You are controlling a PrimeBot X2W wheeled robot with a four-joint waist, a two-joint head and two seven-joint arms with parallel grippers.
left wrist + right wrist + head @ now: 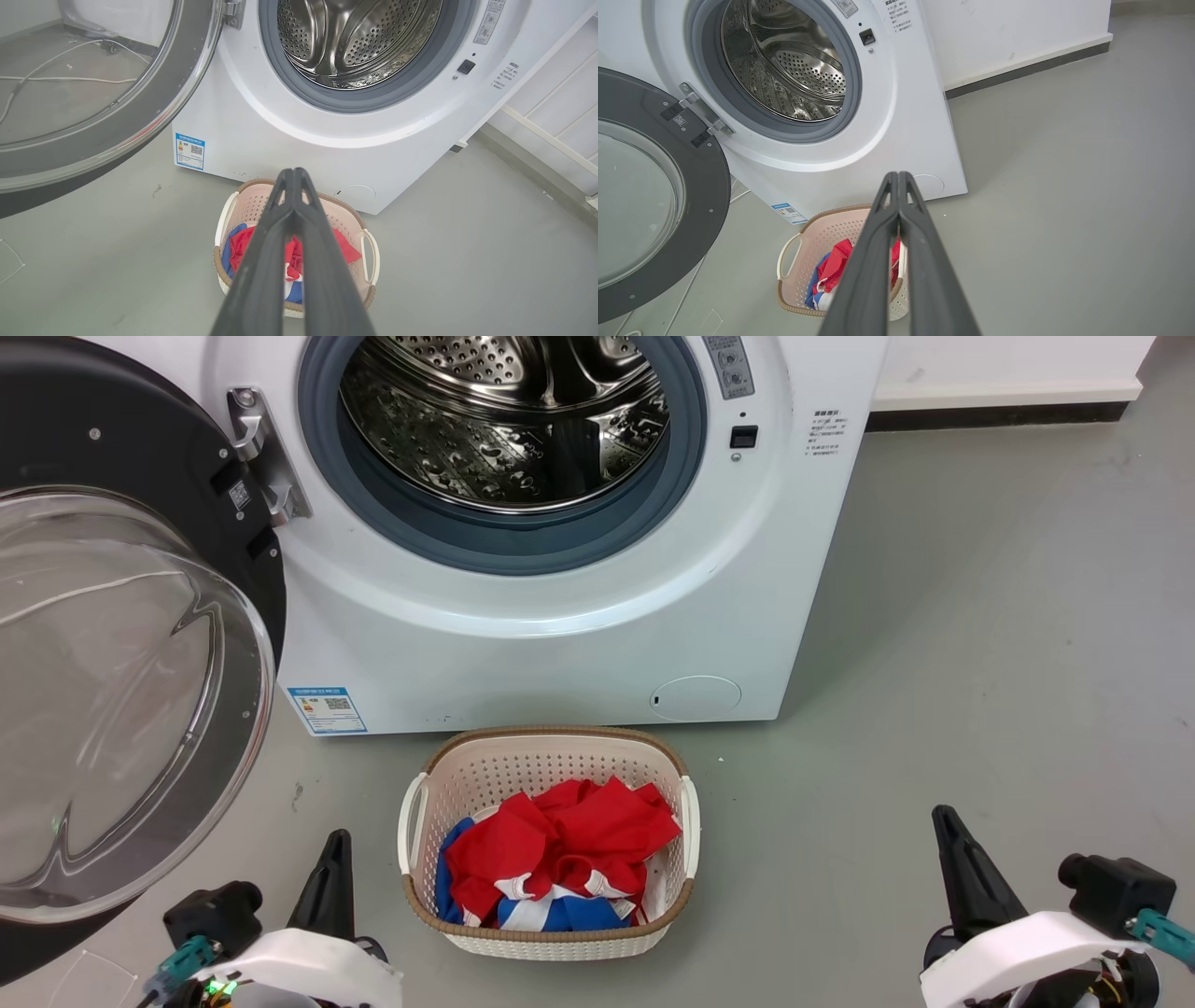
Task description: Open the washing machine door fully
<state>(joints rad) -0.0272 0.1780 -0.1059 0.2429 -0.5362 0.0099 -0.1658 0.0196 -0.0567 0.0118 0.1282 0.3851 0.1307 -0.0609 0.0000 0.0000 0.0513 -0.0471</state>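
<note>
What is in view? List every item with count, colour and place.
washing machine: one, white, on the grey floor
washing machine door: one, glossy black with clear glass, swung open at head view's left
hinge: one, metal, between door and machine
drum: one, steel, inside the opening
rubber ring: one, grey, around the drum
round flap: one, white, machine's lower front
sticker: one, blue and white, machine's lower front corner
basket: one, cream with brown rim, floor before the machine
clothes: a heap, red, blue, white, in the basket
left fingers: dark, shut, lower left
right fingers: dark, shut, lower right
</note>
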